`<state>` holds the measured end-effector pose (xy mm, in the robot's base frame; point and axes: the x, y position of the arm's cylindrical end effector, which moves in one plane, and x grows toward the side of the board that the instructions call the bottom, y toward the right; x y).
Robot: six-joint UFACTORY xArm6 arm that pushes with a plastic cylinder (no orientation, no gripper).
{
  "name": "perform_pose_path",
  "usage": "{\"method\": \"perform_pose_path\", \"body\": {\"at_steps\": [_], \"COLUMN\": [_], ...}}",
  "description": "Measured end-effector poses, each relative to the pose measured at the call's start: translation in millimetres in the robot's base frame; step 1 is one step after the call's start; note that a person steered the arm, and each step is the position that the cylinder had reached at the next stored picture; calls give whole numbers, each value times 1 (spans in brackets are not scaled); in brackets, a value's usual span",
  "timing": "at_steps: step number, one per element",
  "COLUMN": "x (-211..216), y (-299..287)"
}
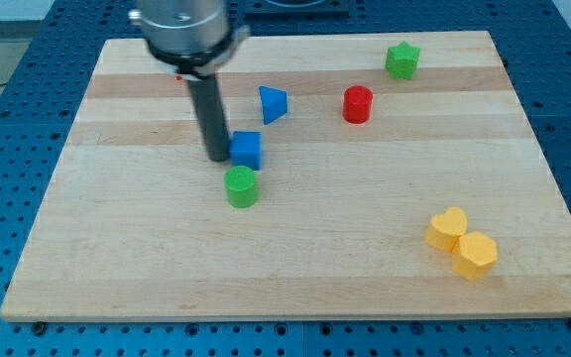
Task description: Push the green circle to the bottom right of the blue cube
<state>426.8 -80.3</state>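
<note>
Nearest you, yellow hexagon (475, 254) and yellow heart (447, 228); green circle (241, 186) sits just below blue cube (247, 150), rightward push still owed; my tip (216, 157), holding nothing, touches cube's left.

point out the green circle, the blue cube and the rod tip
green circle (241, 186), camera view, on its top face
blue cube (247, 149), camera view, on its front face
my tip (215, 158), camera view, rod's very end, left of the cube

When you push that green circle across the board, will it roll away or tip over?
The green circle stands upright on a flat end, so it should slide, not roll. It looks squat, so tipping seems unlikely. My tip is up and to the view's left of it, beside the blue cube; an off-centre push may swerve it.
</note>
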Motion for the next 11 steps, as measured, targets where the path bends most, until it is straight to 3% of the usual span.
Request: {"method": "perform_pose_path", "body": {"at_steps": [3, 5, 6, 8, 9, 10, 11], "x": [8, 29, 58, 68, 60, 28, 27], "y": [84, -33, -34, 56, 0, 12, 69]}}
